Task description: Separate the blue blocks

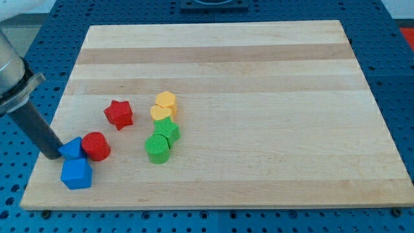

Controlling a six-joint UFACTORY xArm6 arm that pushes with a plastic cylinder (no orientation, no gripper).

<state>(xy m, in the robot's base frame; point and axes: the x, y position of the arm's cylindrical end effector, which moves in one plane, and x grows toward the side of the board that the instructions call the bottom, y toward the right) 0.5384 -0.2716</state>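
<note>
my tip (54, 155) sits at the board's (259, 71) lower-left, touching the left edge of the blue triangular block (73, 149). blue cube (77, 173) lies just below it, the two touching. red cylinder (96, 146) touches the triangle's right side. no pincer here (plain rod, nothing to open or close). red star (119, 114), two yellow blocks (164, 107) and two green blocks (162, 140) lie further right.

The wooden board (259, 77) is pale maple, banded in lighter and slightly darker lengthwise strips. Around it the perforated table (398, 77) is vivid blue. On the board sit a red star block (119, 114), a red cylinder (96, 146), two yellow blocks (165, 101) (160, 113), two green blocks (167, 130) (157, 149), a blue triangular block (73, 149) and a blue cube (77, 173). The rod (35, 129) is dark, nearly black.
</note>
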